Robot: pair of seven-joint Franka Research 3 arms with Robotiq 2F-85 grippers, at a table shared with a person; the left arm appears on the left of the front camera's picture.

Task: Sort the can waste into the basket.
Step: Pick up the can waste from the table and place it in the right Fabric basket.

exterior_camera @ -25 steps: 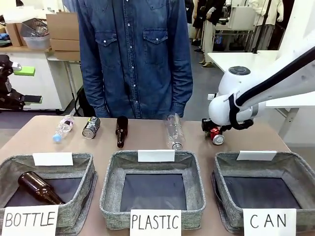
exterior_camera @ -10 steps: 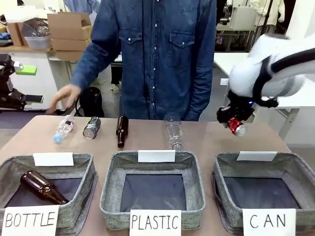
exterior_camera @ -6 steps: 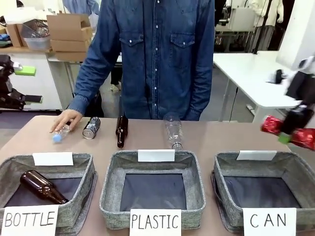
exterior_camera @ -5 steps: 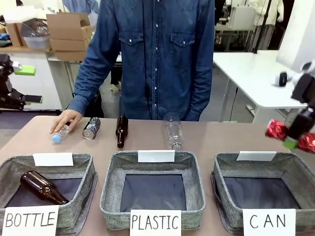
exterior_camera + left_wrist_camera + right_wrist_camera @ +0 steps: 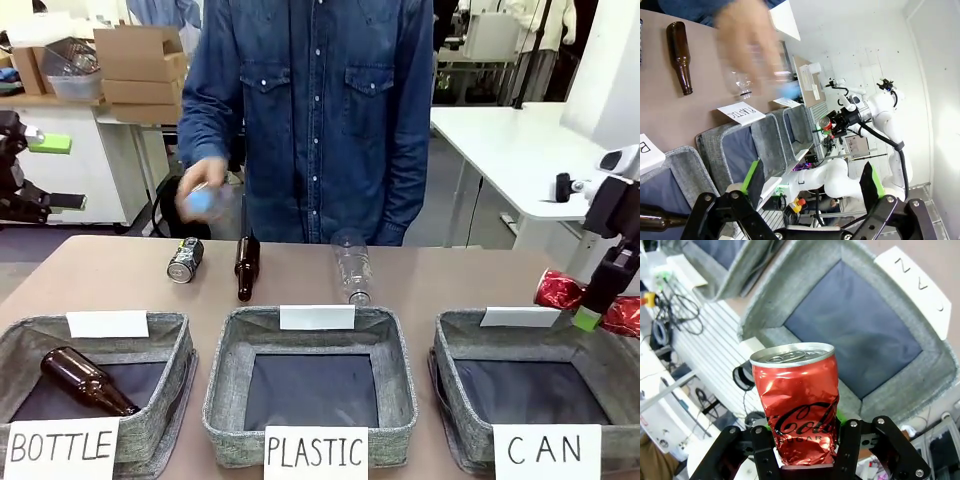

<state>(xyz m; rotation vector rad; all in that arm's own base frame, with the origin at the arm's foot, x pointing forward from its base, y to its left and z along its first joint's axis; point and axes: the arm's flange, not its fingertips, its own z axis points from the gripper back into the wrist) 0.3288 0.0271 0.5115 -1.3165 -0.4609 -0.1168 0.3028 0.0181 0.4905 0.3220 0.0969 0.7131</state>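
Crushed red can [image 5: 797, 405], Coca-Cola script and probably "SUGAR" legible, is clamped in right gripper [image 5: 801, 432] over basket [image 5: 910, 385] signed "CAN". Left gripper [image 5: 810, 180] is spread wide, empty. Dark can [image 5: 185, 259] is seen on table [image 5: 450, 275] beside brown bottle [image 5: 246, 268].

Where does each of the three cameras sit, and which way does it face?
Front view: fixed on the robot's side, facing across the table at the person; the right gripper holds the red can at the right edge.
Left wrist view: on the left arm, looking along the baskets toward the right arm; the open left gripper rises from below.
Right wrist view: on the right arm, looking down into the CAN basket; its fingers clasp the can.
All three show the red can.
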